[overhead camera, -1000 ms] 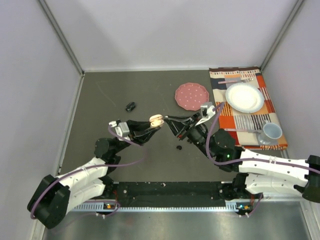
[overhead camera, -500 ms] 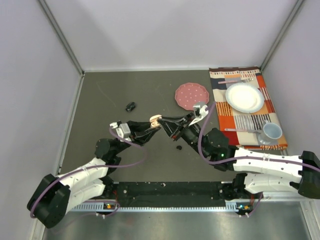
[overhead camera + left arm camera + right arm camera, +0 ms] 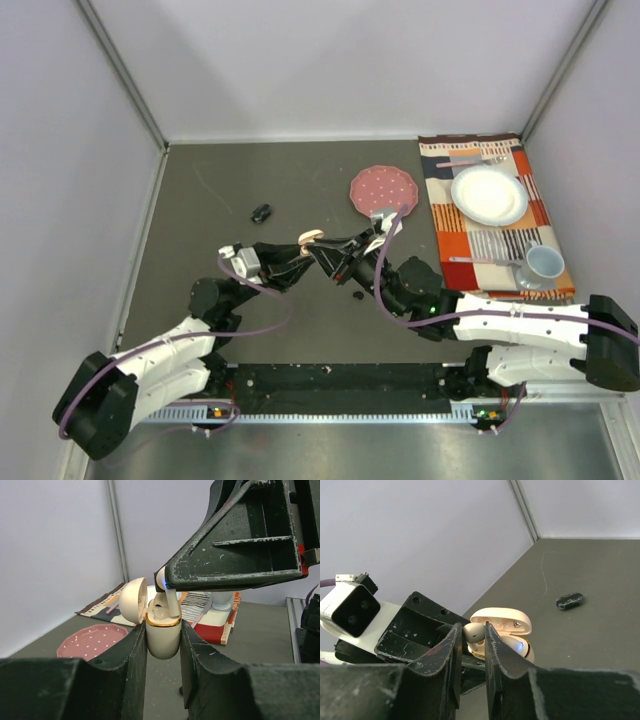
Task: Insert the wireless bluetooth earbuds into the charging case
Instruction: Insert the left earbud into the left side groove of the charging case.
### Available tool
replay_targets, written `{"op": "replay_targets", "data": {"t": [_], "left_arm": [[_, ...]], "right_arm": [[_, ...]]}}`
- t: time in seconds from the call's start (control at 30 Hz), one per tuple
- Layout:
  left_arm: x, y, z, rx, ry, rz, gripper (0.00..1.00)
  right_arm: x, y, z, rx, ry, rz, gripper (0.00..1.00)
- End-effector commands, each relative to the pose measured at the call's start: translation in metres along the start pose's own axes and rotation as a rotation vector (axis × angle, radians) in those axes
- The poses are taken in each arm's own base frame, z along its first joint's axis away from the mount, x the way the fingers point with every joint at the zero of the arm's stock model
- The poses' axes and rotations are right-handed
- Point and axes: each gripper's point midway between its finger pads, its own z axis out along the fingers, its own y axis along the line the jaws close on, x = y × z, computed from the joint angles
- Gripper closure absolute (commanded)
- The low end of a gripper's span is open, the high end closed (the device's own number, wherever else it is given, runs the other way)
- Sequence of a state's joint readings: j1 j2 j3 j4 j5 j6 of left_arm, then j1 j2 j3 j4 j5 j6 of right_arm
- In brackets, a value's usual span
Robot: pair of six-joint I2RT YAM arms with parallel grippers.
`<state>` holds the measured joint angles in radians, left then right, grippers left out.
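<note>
The white earbud (image 3: 474,632) sits right at the mouth of the charging case (image 3: 162,641), its stem pointing down into the opening just past the gold rim, and both are held in the air above the middle of the table (image 3: 230,180). The case's lid (image 3: 132,600) is tipped back and open. My right gripper (image 3: 471,639) has its fingers pinched on the bud's rounded head, and my left gripper (image 3: 163,629) is clamped on the body of the case, keeping it upright. As I read it, I am mid-insertion: the bud is entering its well but is not yet seated. The next move calls for a short, straight push down along the stem's line, with the left arm held rigid. Only after that should the right fingers let go, or the bud may tip out. I count one case and one white earbud in the grip. There may be a second pale shape already in the case beside the stem, but I cannot tell for sure. One black earbud (image 3: 357,295) lies on the table just near of the grippers, and a larger black case-like object lies well apart to the far left. Farther out are one pink disc (image 3: 383,192) and one striped placemat (image 3: 495,235), which carries one plate (image 3: 489,194), one mug (image 3: 543,264), one fork (image 3: 470,160) and one more utensil (image 3: 483,261).
</note>
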<state>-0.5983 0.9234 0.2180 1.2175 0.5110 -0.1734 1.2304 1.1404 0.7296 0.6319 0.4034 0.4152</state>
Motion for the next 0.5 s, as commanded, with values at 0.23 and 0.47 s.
{"op": "replay_targets", "data": {"t": [0.23,0.47], "left_arm": [[-0.014,-0.004,0.000,0.011,-0.043,0.038,1.00],[-0.015,-0.003,-0.001,0.007,-0.047,0.035,1.00]], "right_arm": [[-0.025,0.014,0.008,-0.007,-0.081,0.017,1.00],[-0.014,0.015,0.009,-0.015,-0.048,0.017,1.00]]}}
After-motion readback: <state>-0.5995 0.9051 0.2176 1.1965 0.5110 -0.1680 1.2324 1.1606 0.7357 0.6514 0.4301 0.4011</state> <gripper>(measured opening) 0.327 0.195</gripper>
